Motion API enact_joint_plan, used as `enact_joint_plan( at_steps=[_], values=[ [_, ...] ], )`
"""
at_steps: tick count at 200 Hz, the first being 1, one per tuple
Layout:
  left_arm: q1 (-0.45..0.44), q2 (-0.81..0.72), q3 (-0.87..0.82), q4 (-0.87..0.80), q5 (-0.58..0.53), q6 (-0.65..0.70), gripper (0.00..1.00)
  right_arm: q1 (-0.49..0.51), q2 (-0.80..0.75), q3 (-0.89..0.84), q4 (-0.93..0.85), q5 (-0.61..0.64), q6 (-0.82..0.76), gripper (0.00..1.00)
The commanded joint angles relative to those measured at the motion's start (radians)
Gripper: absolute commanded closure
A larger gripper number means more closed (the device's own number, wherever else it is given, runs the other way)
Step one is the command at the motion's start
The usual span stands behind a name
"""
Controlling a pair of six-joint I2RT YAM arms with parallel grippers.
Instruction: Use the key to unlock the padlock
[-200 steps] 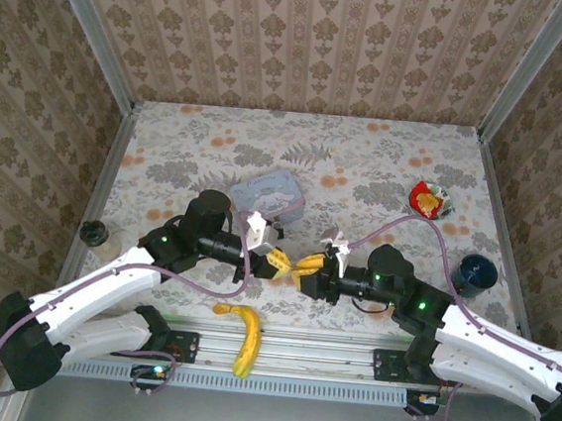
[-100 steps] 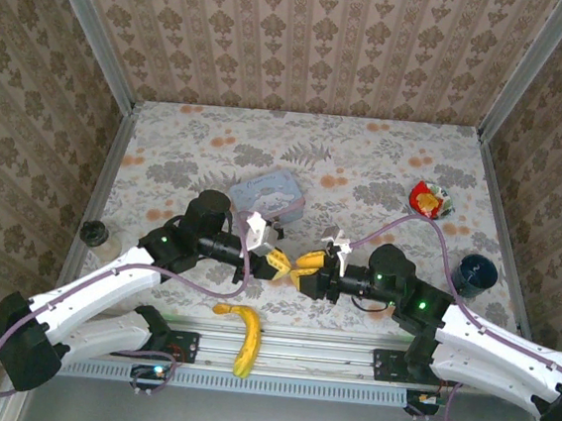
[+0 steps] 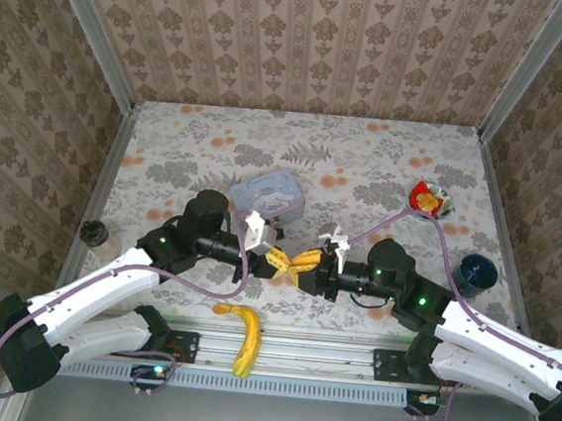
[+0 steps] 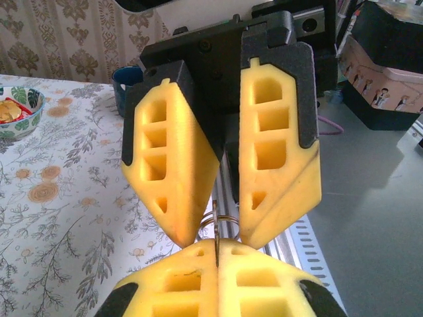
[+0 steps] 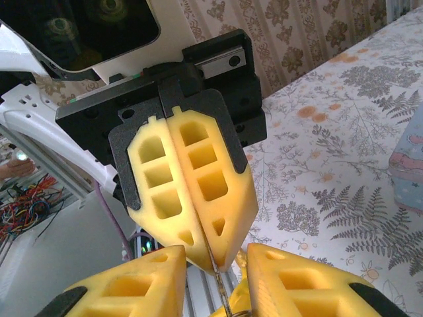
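At 5 o'clock from the tin (image 3: 268, 194), our left pincer (image 3: 281, 263) and right pincer (image 3: 305, 262) meet tip to tip. We see the left pincer clamped tight on the key (image 4: 216, 246), whose ring (image 4: 227, 218) pokes out toward 12 o'clock in the left wrist view. The right pincer stands narrowly parted, a fingertip (image 4: 187, 231) either side of that ring; whether it touches, we cannot tell.

Key (image 4: 216, 232) mostly hidden inside left tool (image 4: 217, 251)
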Motion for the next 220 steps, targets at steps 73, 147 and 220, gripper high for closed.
enact_joint_plan(
  at_steps=[73,147,220],
  values=[
    [-0.009,-0.041,-0.006,0.030,0.014,-0.017,1.00,-0.042,-0.058,0.002,-0.099,0.009,-0.018,0.81],
    [-0.010,-0.031,-0.001,0.026,0.017,-0.015,1.00,-0.046,-0.003,0.037,-0.079,-0.058,-0.019,0.79],
    [-0.008,-0.045,-0.006,0.029,-0.003,-0.017,1.00,-0.047,0.033,0.057,-0.081,-0.076,-0.034,0.78]
  ],
)
